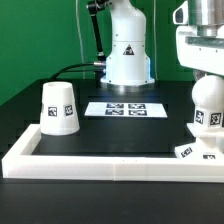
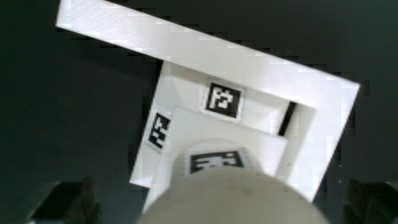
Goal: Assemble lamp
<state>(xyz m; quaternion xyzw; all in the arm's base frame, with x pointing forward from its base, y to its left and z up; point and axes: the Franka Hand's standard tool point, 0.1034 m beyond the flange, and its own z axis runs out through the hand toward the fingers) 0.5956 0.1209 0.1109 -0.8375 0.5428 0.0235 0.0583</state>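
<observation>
The rounded white bulb (image 1: 207, 106) stands upright over the flat square base (image 1: 198, 152) at the exterior view's right, just inside the rail. My gripper (image 1: 205, 72) hangs right over the bulb's top. In the wrist view the bulb (image 2: 224, 194) fills the space between my dark fingers (image 2: 68, 202), with a dark gap on each side, so the jaws look open around it. The base (image 2: 228, 112) with its tags lies under the bulb. The cup-like shade (image 1: 58, 107) stands mouth down at the exterior view's left, far from my gripper.
The long white border rail (image 1: 110, 164) runs along the front and up the left side, and shows in the wrist view (image 2: 187, 42) beyond the base. The marker board (image 1: 125, 108) lies mid-table. The robot's white pedestal (image 1: 128, 55) stands behind it.
</observation>
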